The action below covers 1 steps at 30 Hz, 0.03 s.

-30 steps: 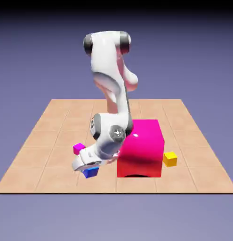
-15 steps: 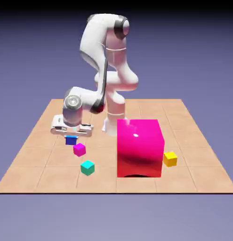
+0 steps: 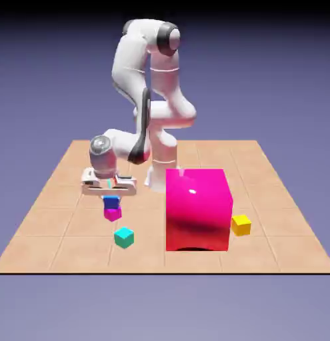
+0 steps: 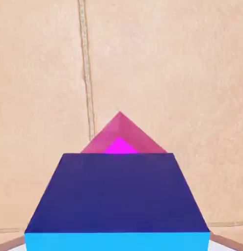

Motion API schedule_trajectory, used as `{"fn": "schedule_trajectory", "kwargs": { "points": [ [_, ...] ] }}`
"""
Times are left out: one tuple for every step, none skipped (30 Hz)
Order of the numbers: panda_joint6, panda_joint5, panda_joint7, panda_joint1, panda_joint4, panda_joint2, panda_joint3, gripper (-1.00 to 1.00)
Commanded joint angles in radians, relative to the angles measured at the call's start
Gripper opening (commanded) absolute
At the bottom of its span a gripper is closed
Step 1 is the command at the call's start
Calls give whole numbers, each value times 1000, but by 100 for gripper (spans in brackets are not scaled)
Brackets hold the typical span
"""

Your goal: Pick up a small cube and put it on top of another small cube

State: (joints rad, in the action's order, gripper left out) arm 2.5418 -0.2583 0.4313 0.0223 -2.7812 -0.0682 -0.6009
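Hand view: blue cube [image 4: 118,193] between jaws, over magenta cube [image 4: 121,146] (jaws' opening and hold: cannot tell).

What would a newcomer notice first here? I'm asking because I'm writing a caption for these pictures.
Probably the big glossy pink block, right of the middle in the exterior view, dwarfing every cube. Next, the white arm rising behind it and bending toward the exterior view's left. In the hand view, the blue cube looms at the bottom, with the magenta cube peeking out beyond.
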Motion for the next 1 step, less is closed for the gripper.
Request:
{"fn": "schedule_trajectory", "kwargs": {
  "points": [
    [-42,-16,12,-7,8,36,-6,100]
  ]
}}
